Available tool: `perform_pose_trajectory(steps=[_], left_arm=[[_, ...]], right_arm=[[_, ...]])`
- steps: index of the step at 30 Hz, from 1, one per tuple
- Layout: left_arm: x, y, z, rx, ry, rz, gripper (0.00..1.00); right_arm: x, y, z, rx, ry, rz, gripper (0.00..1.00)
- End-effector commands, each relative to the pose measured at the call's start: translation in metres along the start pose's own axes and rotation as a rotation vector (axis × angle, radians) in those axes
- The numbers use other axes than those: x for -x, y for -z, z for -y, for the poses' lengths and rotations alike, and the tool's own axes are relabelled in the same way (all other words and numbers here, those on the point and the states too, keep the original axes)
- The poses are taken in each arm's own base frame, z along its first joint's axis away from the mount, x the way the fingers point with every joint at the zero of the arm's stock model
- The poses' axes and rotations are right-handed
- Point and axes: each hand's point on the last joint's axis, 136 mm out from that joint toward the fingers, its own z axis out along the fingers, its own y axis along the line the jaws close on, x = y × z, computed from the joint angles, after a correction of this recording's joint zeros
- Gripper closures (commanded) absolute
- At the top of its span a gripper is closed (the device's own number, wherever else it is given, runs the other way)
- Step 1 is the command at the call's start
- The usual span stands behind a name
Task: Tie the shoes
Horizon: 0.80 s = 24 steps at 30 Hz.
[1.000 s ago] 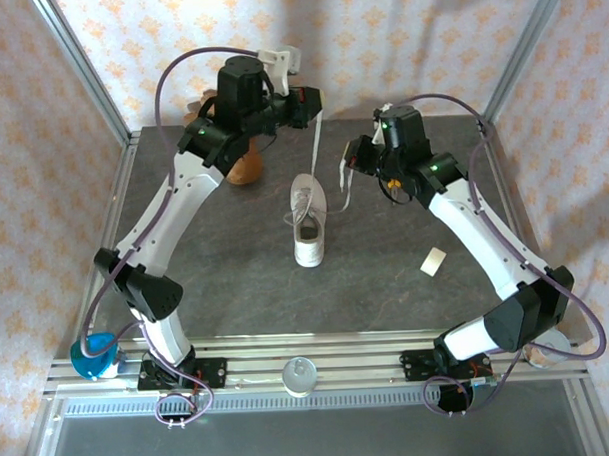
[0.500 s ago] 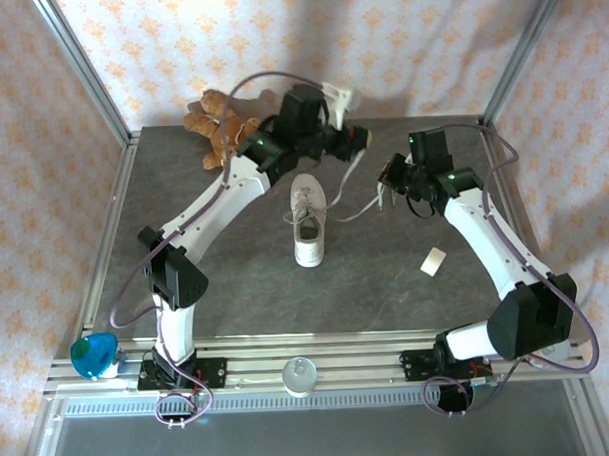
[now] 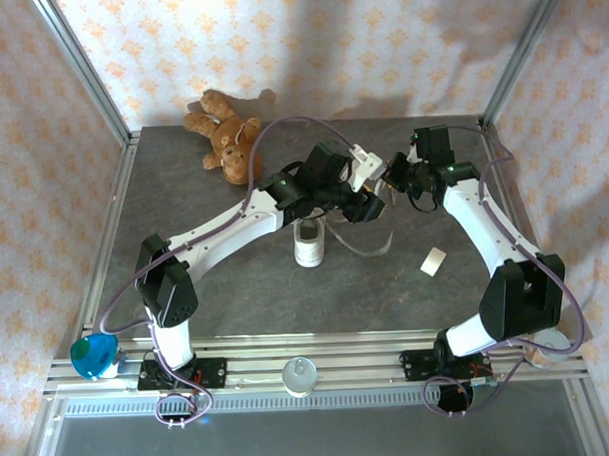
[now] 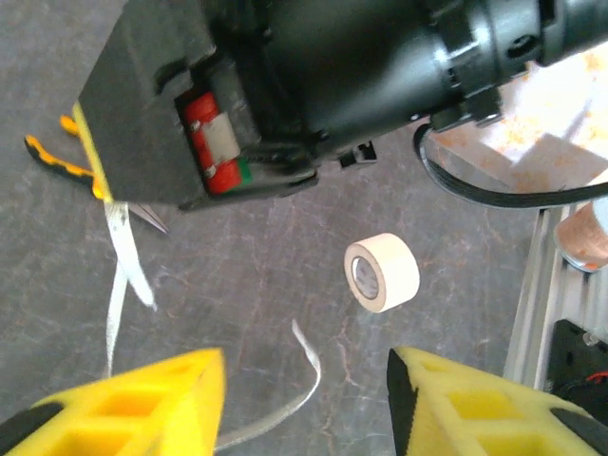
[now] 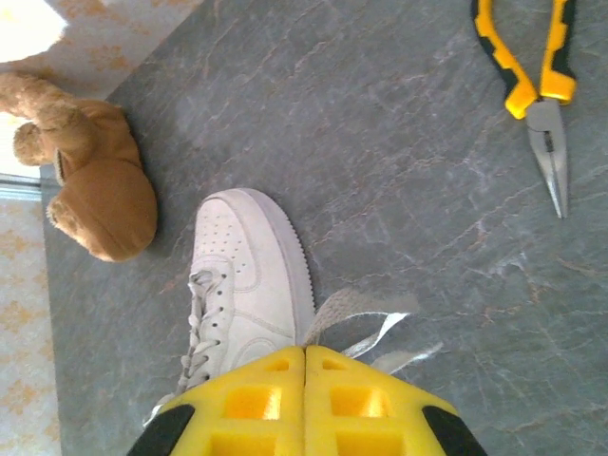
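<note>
Pressing its yellow fingers tight together, your right gripper (image 5: pixel 304 353) is pinching a lace (image 5: pixel 366 306) of the white sneaker (image 5: pixel 249 285), which is sitting mid-table near the teddy bear (image 5: pixel 95 204). Your left gripper (image 4: pixel 306 375) is hanging with fingers apart, gripping nothing, near a tape roll (image 4: pixel 382 273).

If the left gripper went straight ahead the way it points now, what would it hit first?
Probably the loose lace end just ahead of the left gripper, then the table under it. The tape roll sits right of that line; depth is unclear.
</note>
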Motion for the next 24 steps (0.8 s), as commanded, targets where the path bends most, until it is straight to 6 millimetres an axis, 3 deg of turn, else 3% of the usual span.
perform_pose_trajectory(steps=[1,9,16,20,24], left_arm=[[0.013,0.027,-0.008,0.089,-0.071,0.029,0.42],[0.008,0.092,-0.057,0.179,0.129,0.157,0.42],[-0.019,0.156,-0.094,0.233,0.283,0.302,0.43],[-0.044,0.167,-0.09,0.226,0.27,0.313,0.43],[-0.06,0.172,-0.073,0.172,0.17,0.386,0.44]], right_arm=[[0.011,0.006,-0.033,0.092,0.031,0.029,1.0],[-0.009,0.013,-0.082,0.167,0.109,0.009,1.0],[-0.063,0.005,-0.155,0.256,0.234,-0.072,1.0],[-0.091,-0.006,-0.187,0.287,0.278,-0.114,1.0],[-0.104,-0.018,-0.196,0.285,0.277,-0.147,1.0]])
